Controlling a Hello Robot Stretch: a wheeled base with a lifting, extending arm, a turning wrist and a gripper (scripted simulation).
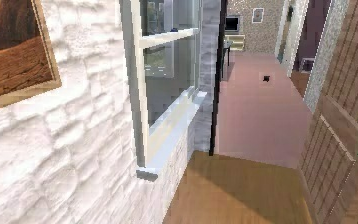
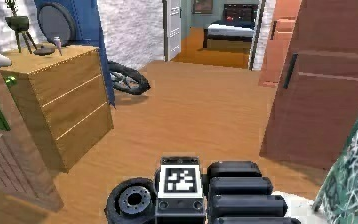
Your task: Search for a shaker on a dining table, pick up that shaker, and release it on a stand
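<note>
- Gripper (image 2: pixel 133 200) low at the arm side view's bottom edge; its grip and load cannot be told.
- Wooden dresser (image 2: pixel 57 100) stands at left.

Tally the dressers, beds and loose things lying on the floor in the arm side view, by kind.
Wooden dresser: 1
Bed: 1
Dark ring: 1
Total: 3
</note>
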